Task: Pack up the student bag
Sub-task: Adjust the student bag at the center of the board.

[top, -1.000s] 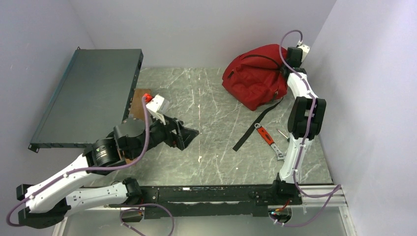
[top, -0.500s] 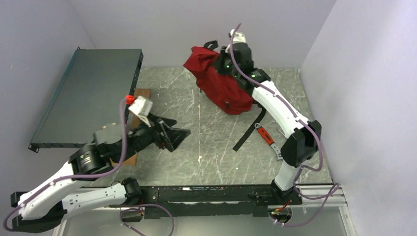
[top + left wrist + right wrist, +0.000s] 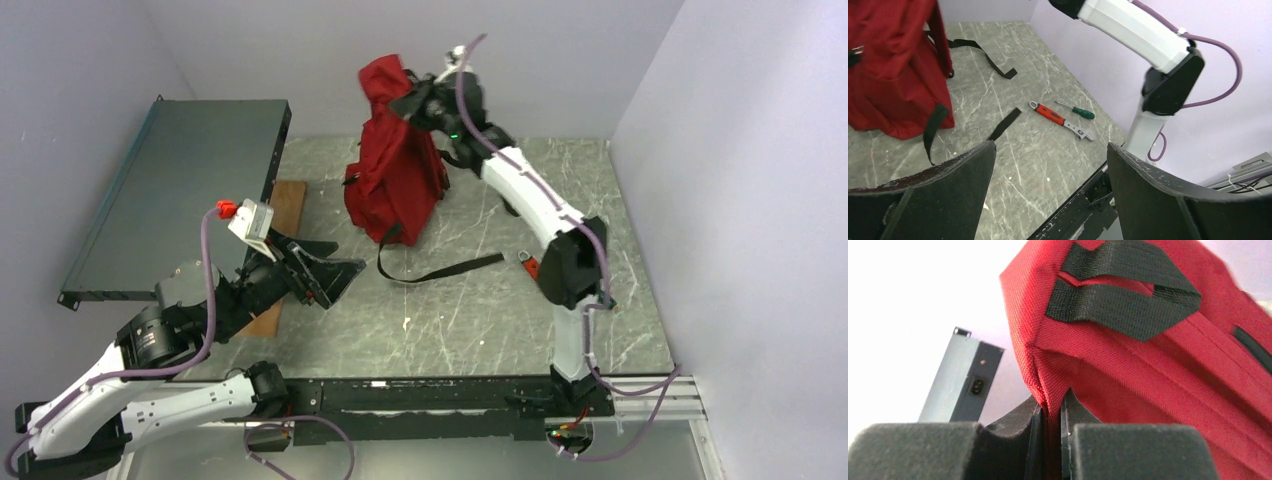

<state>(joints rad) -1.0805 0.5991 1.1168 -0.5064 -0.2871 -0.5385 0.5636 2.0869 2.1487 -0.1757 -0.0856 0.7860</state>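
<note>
The student bag (image 3: 395,160) is a red fabric backpack hanging upright at the back middle of the table, its bottom near the table top. My right gripper (image 3: 408,98) is shut on a fold of its red fabric (image 3: 1050,390) at the top and holds it up. A black webbing strap (image 3: 440,270) trails from the bag over the table. My left gripper (image 3: 325,275) is open and empty, high over the table to the left of the bag. The left wrist view shows the bag (image 3: 893,70) at its far left.
A dark flat metal case (image 3: 180,190) leans at the left wall; it also shows in the right wrist view (image 3: 963,385). A wooden block (image 3: 285,215) lies beside it. A red-handled wrench (image 3: 1060,120) and a green screwdriver (image 3: 1075,110) lie on the table at the right.
My right arm has swung the bag from the back right corner leftwards to the back middle and lifted it upright. My left gripper has drawn back to the left and stays open.
</note>
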